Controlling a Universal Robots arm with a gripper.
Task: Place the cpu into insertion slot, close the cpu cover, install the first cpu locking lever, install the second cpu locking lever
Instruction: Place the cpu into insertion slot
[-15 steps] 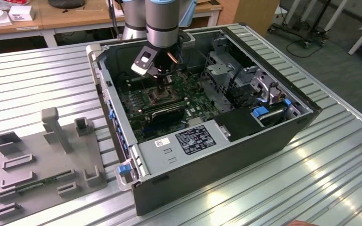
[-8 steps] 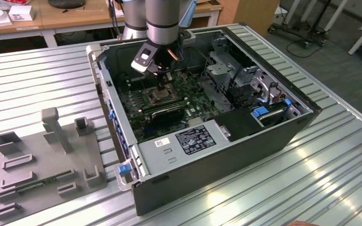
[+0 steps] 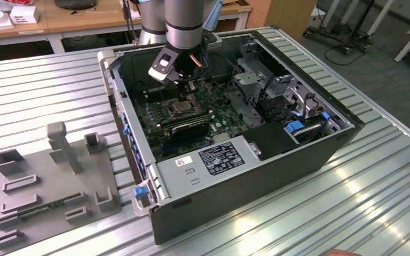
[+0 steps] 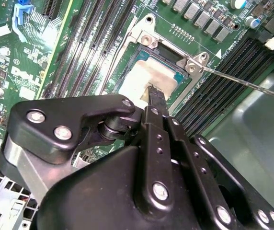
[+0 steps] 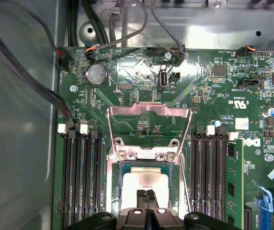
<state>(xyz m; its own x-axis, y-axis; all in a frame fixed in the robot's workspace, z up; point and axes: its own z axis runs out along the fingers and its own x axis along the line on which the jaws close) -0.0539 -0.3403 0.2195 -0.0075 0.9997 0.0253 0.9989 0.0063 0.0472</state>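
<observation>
Seen from the exterior view, the arm (image 3: 187,21) reached straight down into the open computer case (image 3: 247,192), which lay on its side on the ribbed metal surface (image 3: 376,202). The gripper (image 3: 184,96) hung over the green motherboard (image 3: 223,114), toward eleven o'clock from the case's middle. A grey fixture tray (image 3: 55,181) sat on the surface at about eight o'clock from the case, well apart from the work. In both wrist views the jaws were pinched together with nothing between them, and their tip was right down on the cpu (image 5: 146,178), touching it or just above; I couldn't tell which. The cpu lay flat and square inside the insertion slot (image 5: 173,178), pale metal top facing up. The cpu cover (image 5: 149,109) was swung open on its hinge, its cut-out frame lying back over the board on the far side of the slot from the gripper. In the second wrist view a thin locking lever (image 4: 237,80) stuck out free from the slot's corner, over the black memory slots (image 5: 82,182) flanking the slot.
</observation>
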